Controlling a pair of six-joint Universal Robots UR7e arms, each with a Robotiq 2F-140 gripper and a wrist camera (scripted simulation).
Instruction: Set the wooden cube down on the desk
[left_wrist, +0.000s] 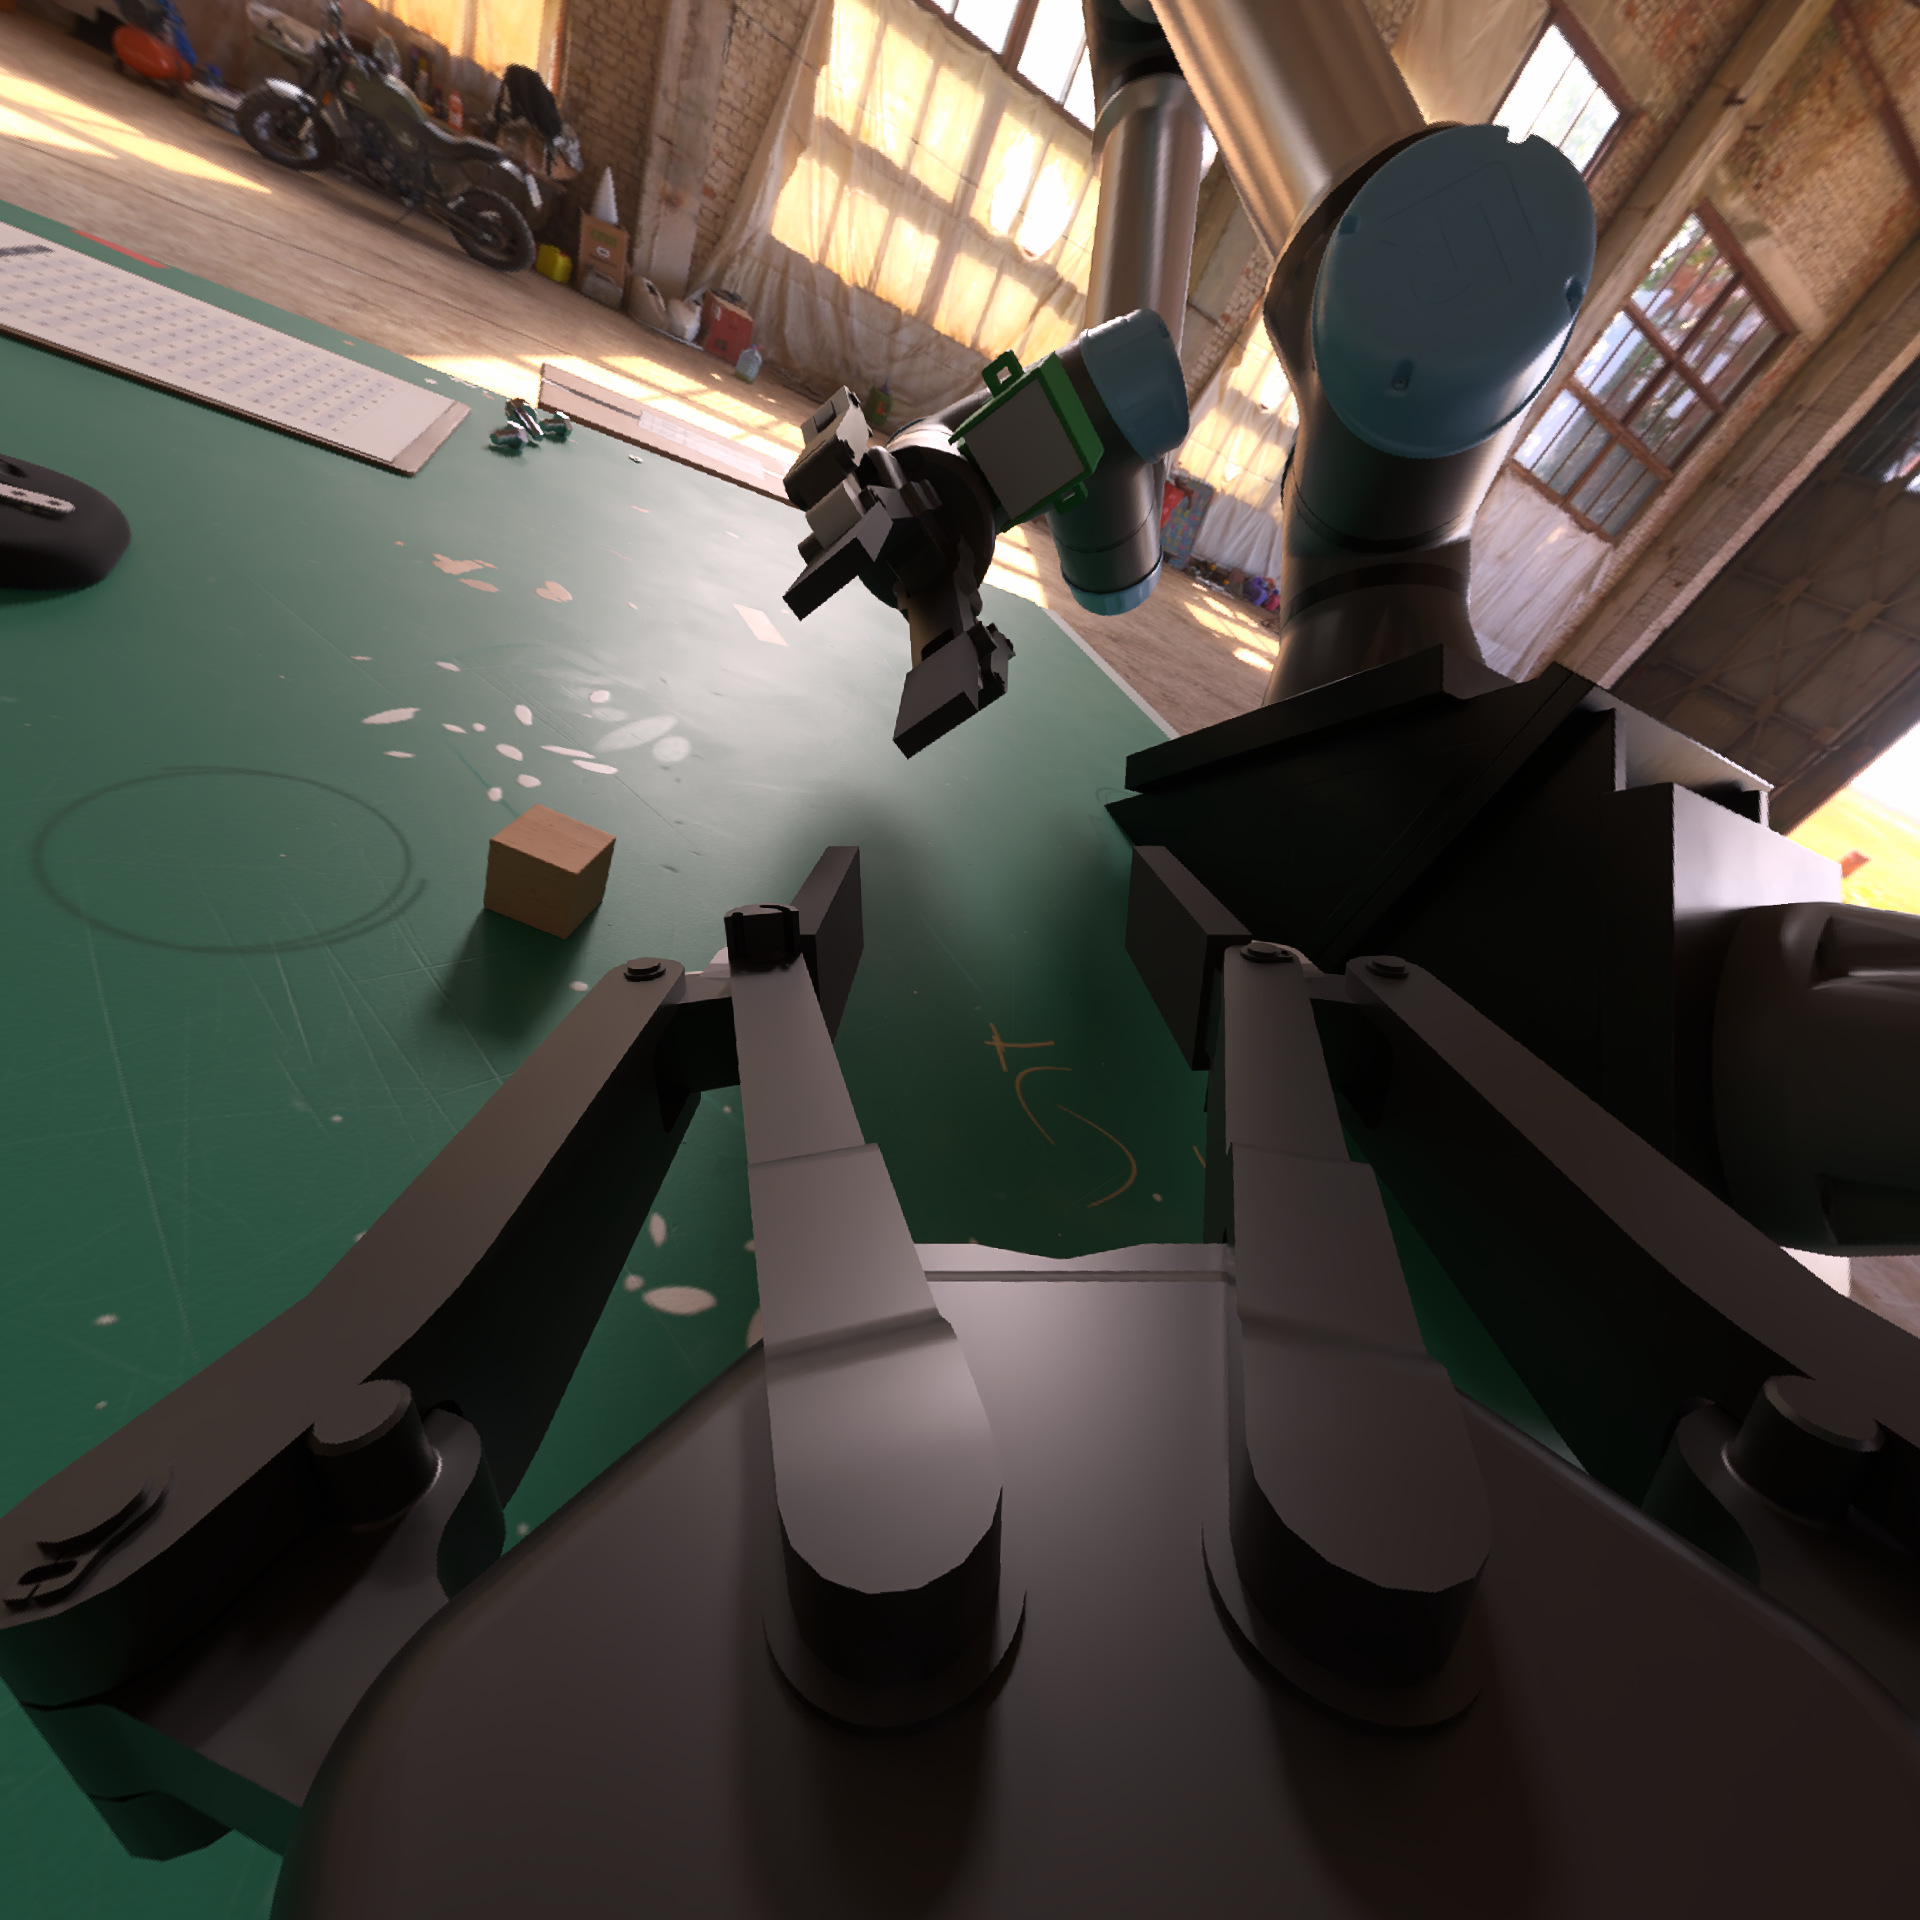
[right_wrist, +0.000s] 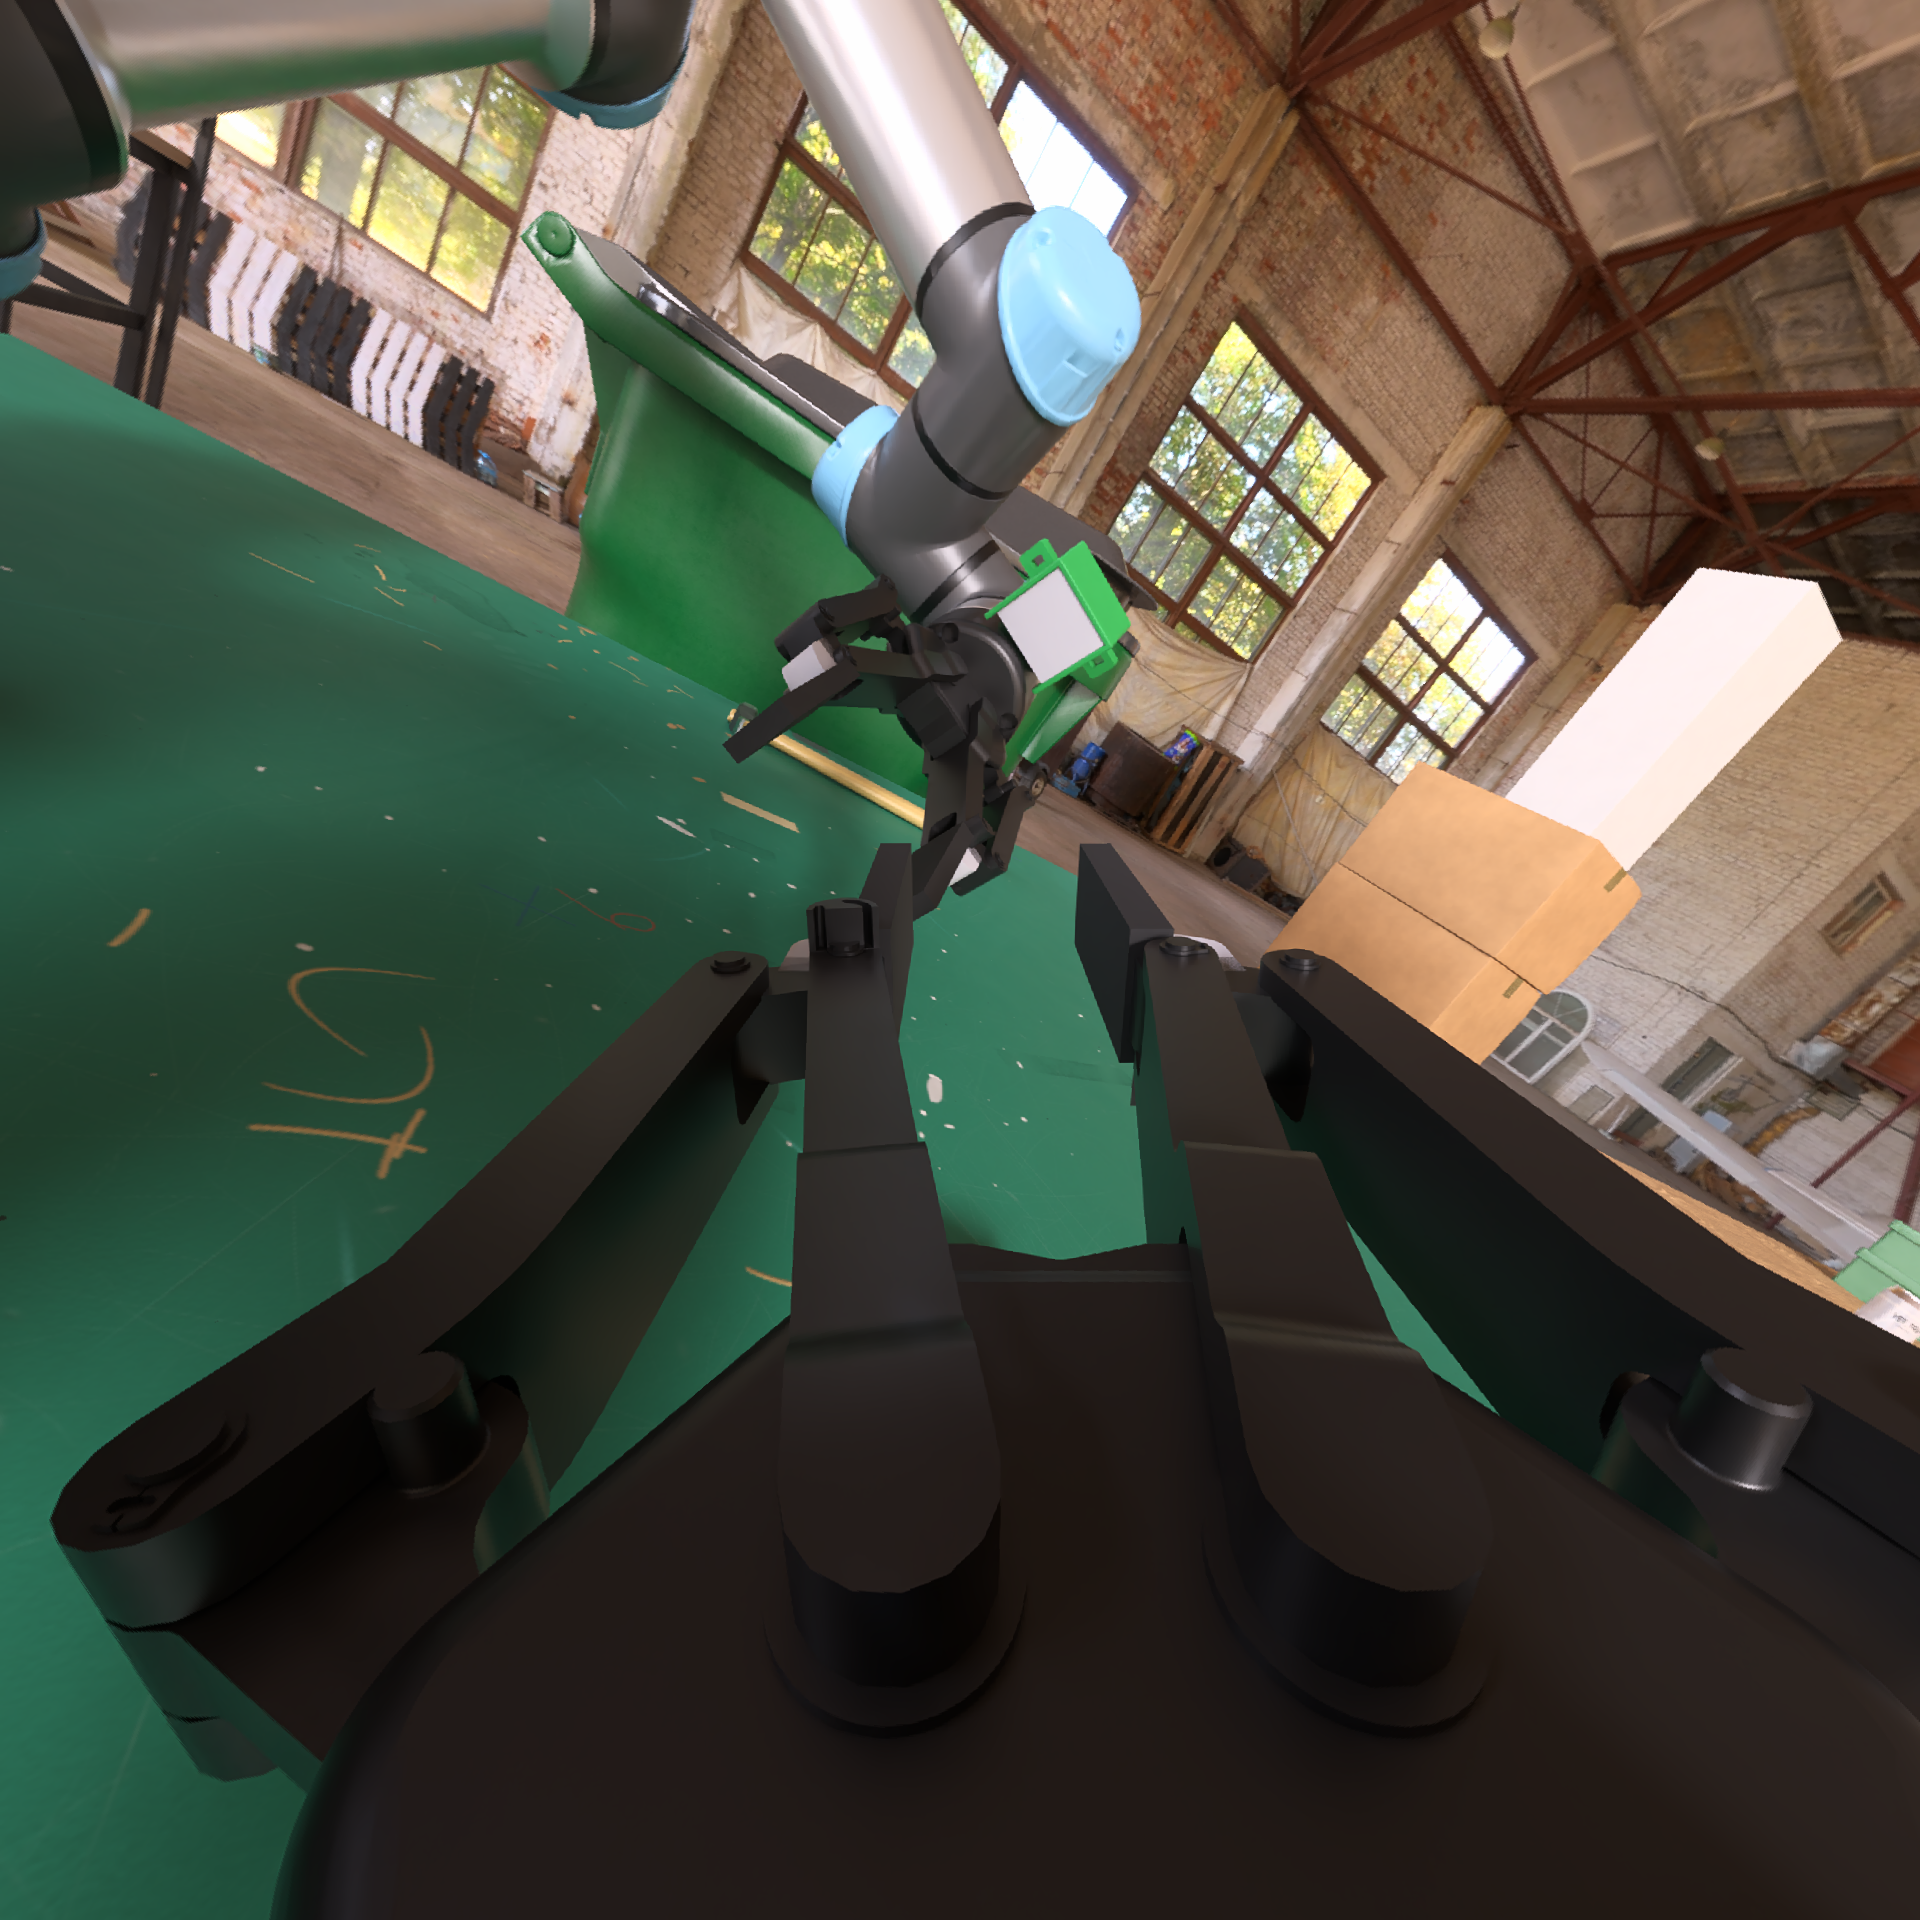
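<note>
Left gripper (left_wrist: 997, 935) is spread wide with nothing between the fingers, hanging above the desk (left_wrist: 260, 1091). Right gripper (right_wrist: 997, 925) is likewise spread and empty; it also shows far off in the left wrist view at about 12 o'clock, fingers apart, clear of the surface. The cube (left_wrist: 549, 871) sits flat on the desk at roughly 10 o'clock from the left fingertips, near but not touching them, upright on one face, casting its own shadow, and well apart from the right gripper. My read: the placing is done, the cube is released and stable, and all that's left is for the arms to back off; it doesn't show in the right wrist view. Further out: a drawn circle (left_wrist: 223, 860) at 9 o'clock of the cube, orange scribbles (left_wrist: 1081, 1117) on the desk under the left gripper, white chips scattered about. At 10–11 o'clock lies a printed board (left_wrist: 208, 358) with rows of fine marks, too small to read. No brand or label is legible on the cube or either gripper. A dark rounded object (left_wrist: 52, 530) sits at the left edge, only partly in view.
</note>
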